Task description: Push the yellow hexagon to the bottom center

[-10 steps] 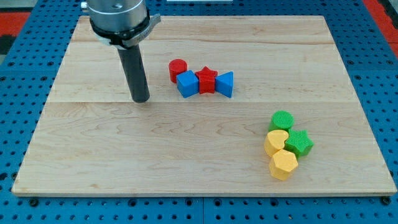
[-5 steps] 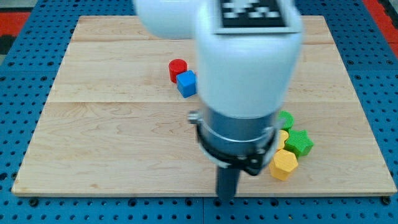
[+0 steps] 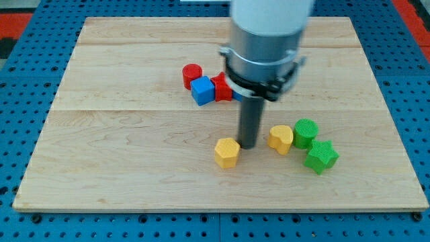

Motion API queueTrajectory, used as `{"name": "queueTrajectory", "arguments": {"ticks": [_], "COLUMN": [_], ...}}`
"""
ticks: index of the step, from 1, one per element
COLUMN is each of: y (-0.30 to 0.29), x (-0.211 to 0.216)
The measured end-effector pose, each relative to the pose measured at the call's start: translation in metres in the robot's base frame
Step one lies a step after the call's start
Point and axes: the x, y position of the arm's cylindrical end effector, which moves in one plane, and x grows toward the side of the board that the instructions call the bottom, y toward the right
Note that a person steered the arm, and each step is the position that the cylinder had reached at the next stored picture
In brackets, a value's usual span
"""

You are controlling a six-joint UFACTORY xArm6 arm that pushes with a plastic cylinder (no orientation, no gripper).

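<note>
The yellow hexagon (image 3: pixel 227 152) lies on the wooden board (image 3: pixel 134 168) below its middle, near the bottom centre. My tip (image 3: pixel 249 146) stands just to the hexagon's right, close to it or touching it. A second yellow block (image 3: pixel 281 138), rounded in shape, lies to the right of my tip, a little apart from it.
A green cylinder (image 3: pixel 305 132) touches the rounded yellow block's right side, with a green star (image 3: pixel 321 157) below it. A red cylinder (image 3: pixel 192 74), a blue cube (image 3: pixel 201 91) and a red block (image 3: pixel 222 88) cluster above the middle, partly hidden by the arm (image 3: pixel 265 47).
The arm swung from the upper left down past the bottom edge, then back up. The yellow hexagon went left from the right-hand cluster. The rounded yellow block and the green star shifted slightly.
</note>
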Motion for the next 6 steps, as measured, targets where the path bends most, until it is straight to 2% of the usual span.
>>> {"name": "queueTrajectory", "arguments": {"ticks": [1, 3, 4, 5, 6], "y": [0.004, 0.066, 0.156, 0.202, 0.106], "x": [0.027, 0.086, 0.088, 0.082, 0.037]}}
